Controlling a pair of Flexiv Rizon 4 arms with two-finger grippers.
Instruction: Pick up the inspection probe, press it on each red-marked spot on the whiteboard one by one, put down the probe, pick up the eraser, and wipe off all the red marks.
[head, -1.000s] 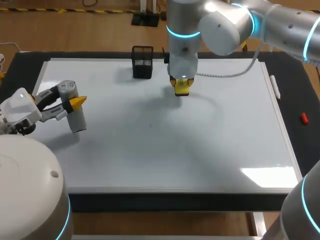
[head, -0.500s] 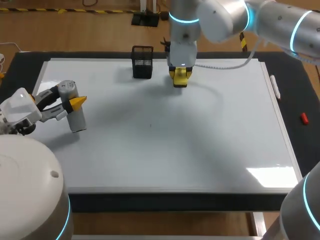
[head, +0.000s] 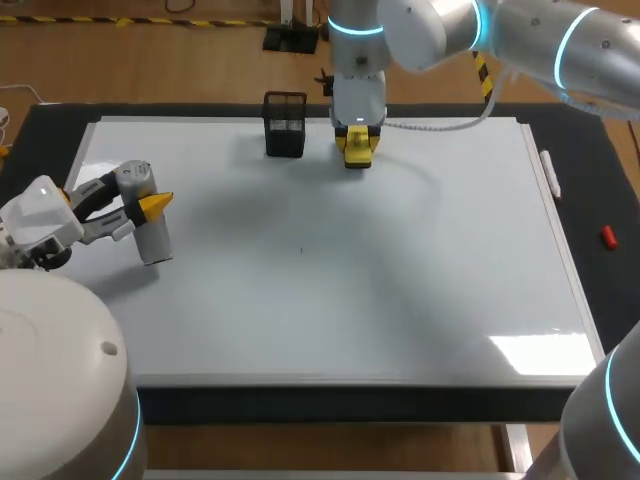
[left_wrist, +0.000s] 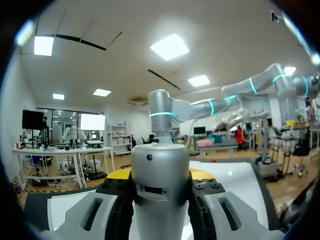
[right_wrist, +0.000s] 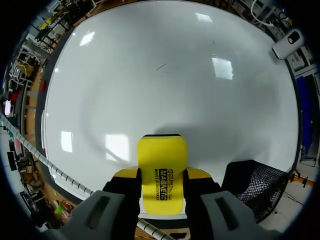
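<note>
The yellow rectangular block eraser has black print on its face. The right gripper pinches it from both sides and points down near the far edge of the white whiteboard, just beside a black mesh basket. The left gripper is held up high by the board's left edge, clamped on the silver cylindrical probe. A wide stretch of board lies between them.

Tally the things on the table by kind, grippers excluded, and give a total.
whiteboard: 1
inspection probe: 1
yellow eraser: 1
black mesh basket: 1
white pen-like stick: 1
small red item: 1
Total: 6
</note>
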